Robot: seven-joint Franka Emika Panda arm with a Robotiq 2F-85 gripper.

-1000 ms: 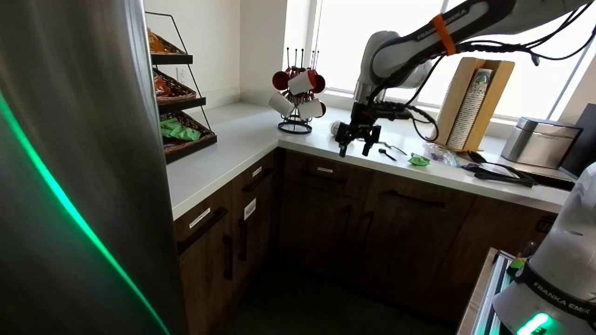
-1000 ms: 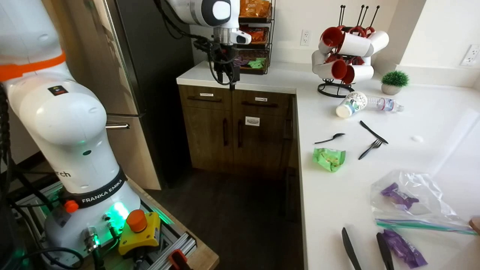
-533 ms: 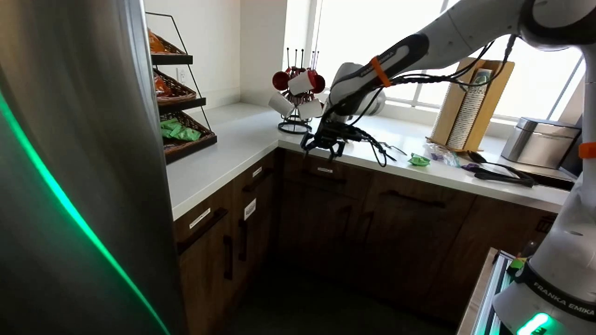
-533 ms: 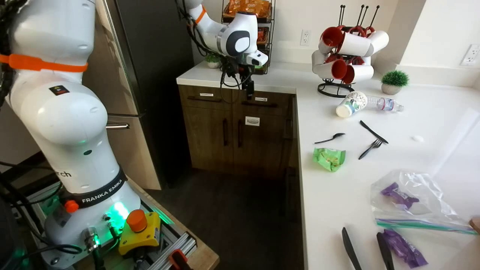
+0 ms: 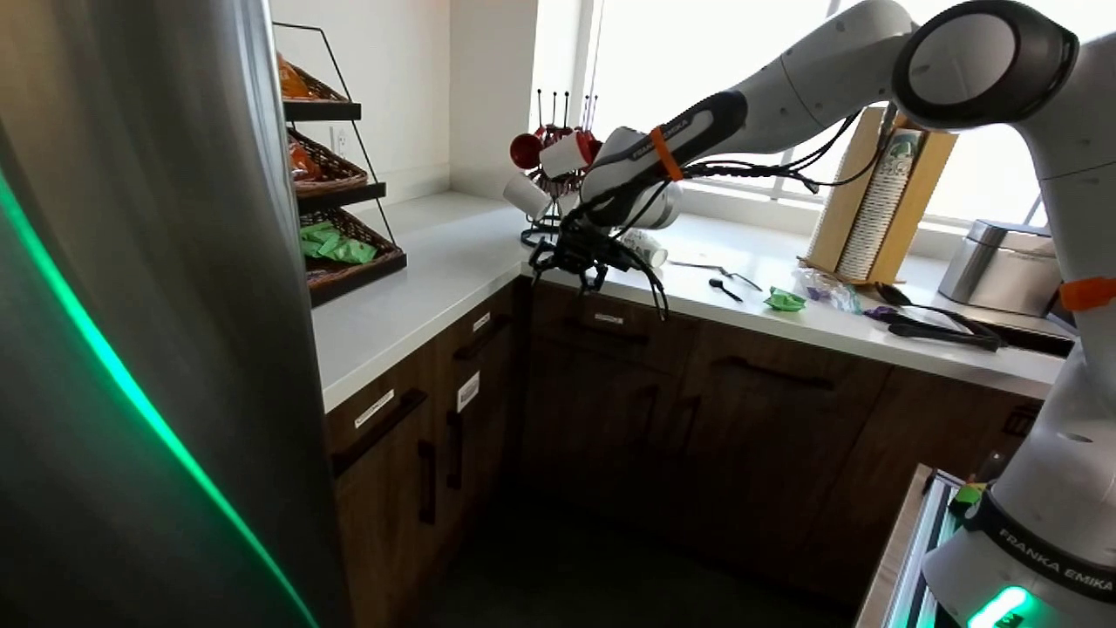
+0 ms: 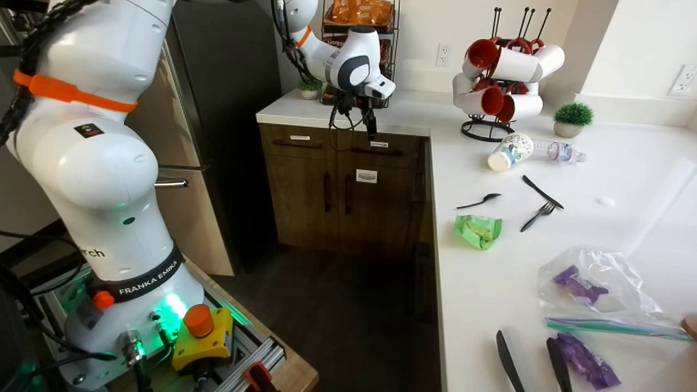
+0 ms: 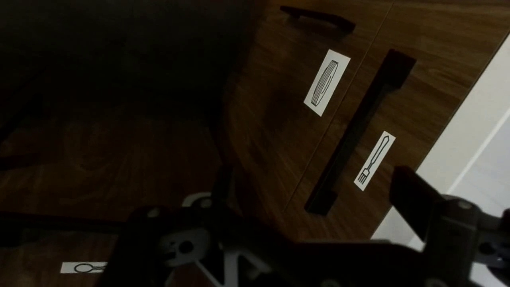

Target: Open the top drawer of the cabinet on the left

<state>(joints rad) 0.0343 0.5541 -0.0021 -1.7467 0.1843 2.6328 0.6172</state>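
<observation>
Frankly, the spread gripper [image 7: 314,183] could clip the bench's front edge [image 7: 466,135] near its inner corner [image 6: 434,126], being skewed to the handle [image 7: 350,137] of the top drawer [image 7: 402,115].

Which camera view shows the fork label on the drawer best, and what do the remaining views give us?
The wrist view: it shows the fork label large and uncovered, beside the dark handle, with the fork outline easy to recognise. In both exterior views the label is just a small pale strip, its picture too small to make out.
</observation>
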